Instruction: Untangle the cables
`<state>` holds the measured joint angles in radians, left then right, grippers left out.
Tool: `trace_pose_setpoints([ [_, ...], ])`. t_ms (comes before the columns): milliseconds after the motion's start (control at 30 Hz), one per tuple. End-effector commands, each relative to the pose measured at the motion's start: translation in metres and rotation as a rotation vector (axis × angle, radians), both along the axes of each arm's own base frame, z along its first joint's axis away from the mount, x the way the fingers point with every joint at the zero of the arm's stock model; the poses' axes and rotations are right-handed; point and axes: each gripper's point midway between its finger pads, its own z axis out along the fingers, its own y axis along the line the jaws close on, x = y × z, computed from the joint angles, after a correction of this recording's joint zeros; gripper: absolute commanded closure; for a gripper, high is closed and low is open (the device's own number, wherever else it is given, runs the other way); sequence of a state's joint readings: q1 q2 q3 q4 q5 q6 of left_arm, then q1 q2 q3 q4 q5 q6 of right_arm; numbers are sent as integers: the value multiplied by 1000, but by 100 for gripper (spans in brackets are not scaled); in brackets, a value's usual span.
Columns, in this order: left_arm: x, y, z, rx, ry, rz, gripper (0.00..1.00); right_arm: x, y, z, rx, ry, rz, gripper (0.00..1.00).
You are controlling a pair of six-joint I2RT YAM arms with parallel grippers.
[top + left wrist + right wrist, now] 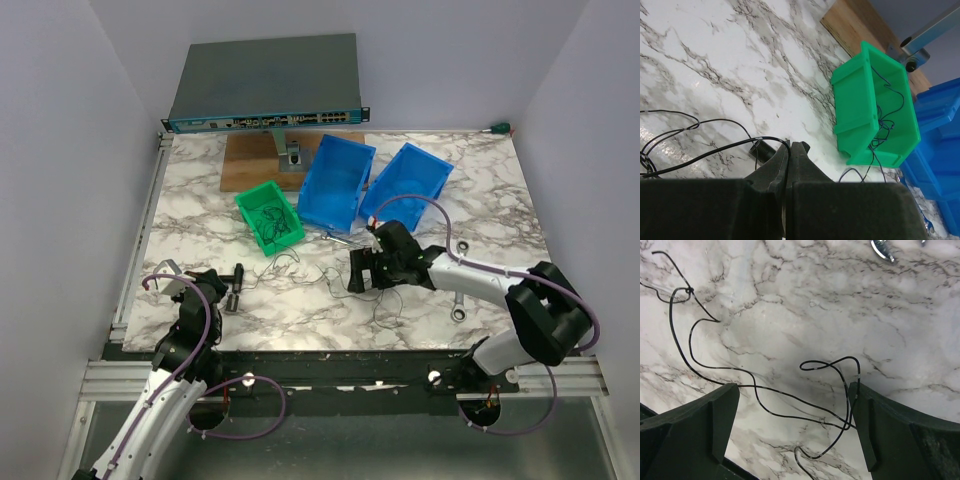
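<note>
**Cables.** The cables [272, 222] are hair-thin, dark and limp, with no stiffness to hold a shape. They are in two lots.
- One lot is a small scribbly clump [883, 125] inside the green bin [251, 199]. One strand trails over the bin's wall onto the table.
- The other lot lies loose on the marble table [190, 190], on the near side of the green bin and out to its right. It forms open, wandering curves rather than a tight knot. One strand [690, 347] lies in broad bends with a small closed loop at its end.

**Left gripper.** The left gripper [790, 148] is near the green bin, on its near left side. Its fingers are pressed fully together. A black strand [715, 151] runs right up to the fingertips. Whether it is pinched between them cannot be told.

**Right gripper.** The right gripper [794, 390] is on the near right side of the green bin. Its fingers are spread as wide as they go. A loose strand lies on the table between them, and nothing is gripped.
</note>
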<state>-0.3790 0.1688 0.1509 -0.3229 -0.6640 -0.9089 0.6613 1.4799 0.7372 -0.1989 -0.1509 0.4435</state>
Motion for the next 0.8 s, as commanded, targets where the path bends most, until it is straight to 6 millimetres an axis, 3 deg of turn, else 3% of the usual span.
trace_pose_setpoints([
  [0, 0, -1, -4, 6, 11, -7, 100, -7, -8, -8, -146, -33, 11, 0],
  [767, -1, 0, -4, 3, 13, 1, 100, -31, -9, -45, -479, -82, 68, 1],
])
